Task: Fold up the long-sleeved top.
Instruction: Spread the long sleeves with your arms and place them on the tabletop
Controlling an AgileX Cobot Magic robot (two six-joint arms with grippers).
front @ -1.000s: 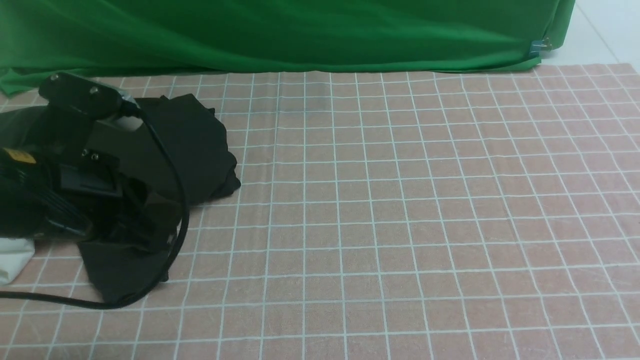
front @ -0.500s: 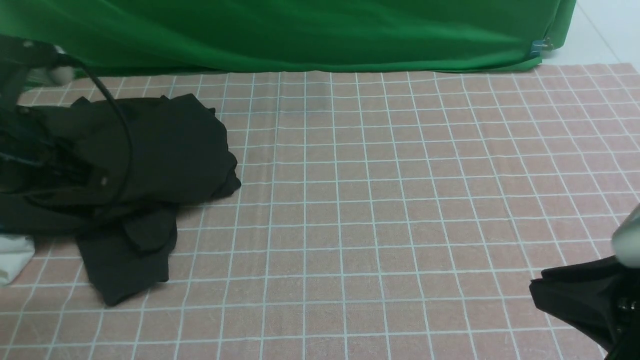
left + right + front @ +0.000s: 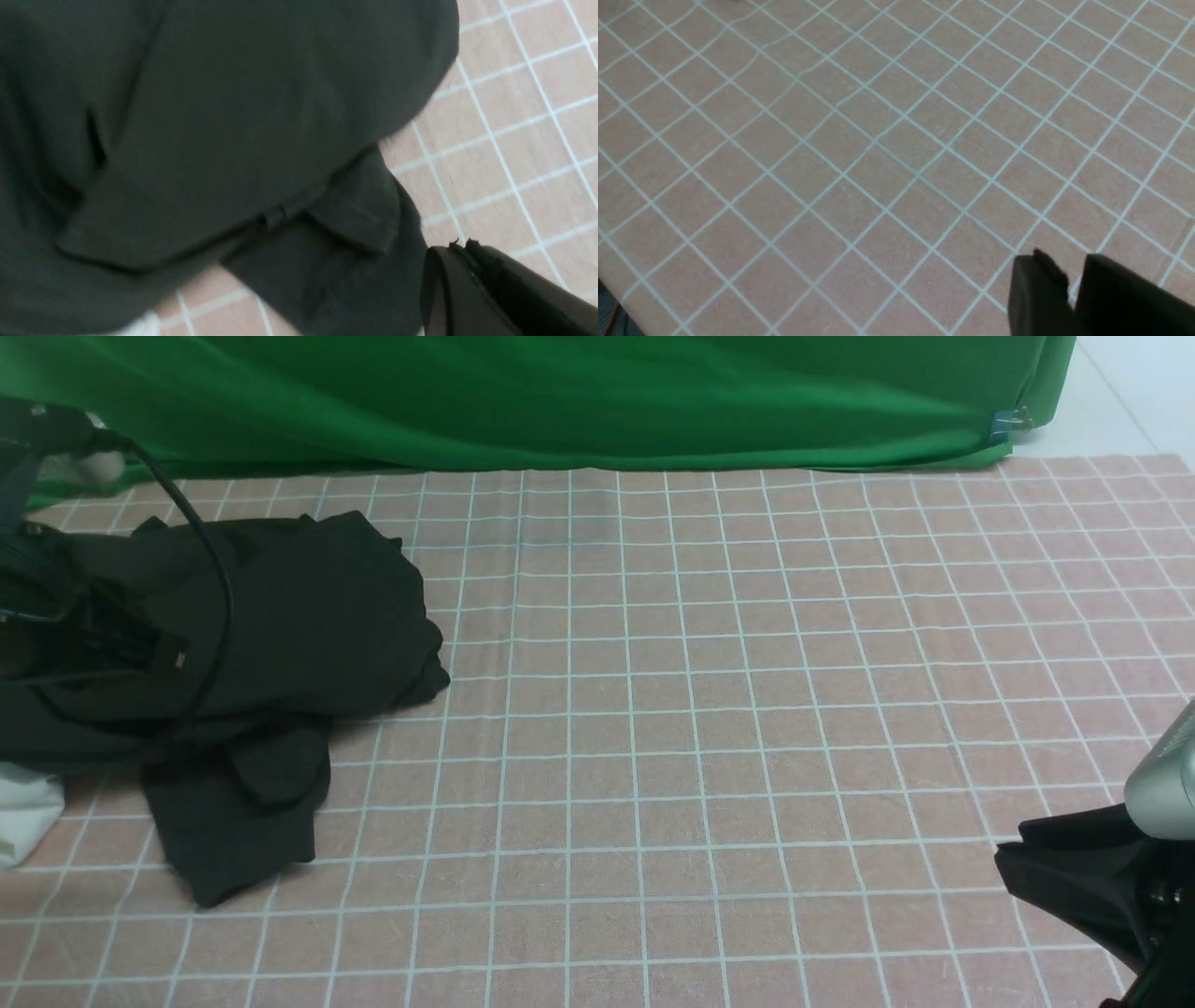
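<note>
Grid cloth (image 3: 747, 709) w/ black top (image 3: 308, 607)

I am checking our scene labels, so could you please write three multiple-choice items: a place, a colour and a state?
1. Where on the checked cloth does the long-sleeved top lie? A the robot's left; B the middle; C the robot's right.
2. What colour is the backdrop? A blue; B green; C white.
3. How is the left gripper? A wide open; B shut on a sleeve; C shut, empty.
Answers: 1 A, it is bundled at the front view's left; 2 B, a plain green drape; 3 C, the tips meet with nothing between them.
</note>
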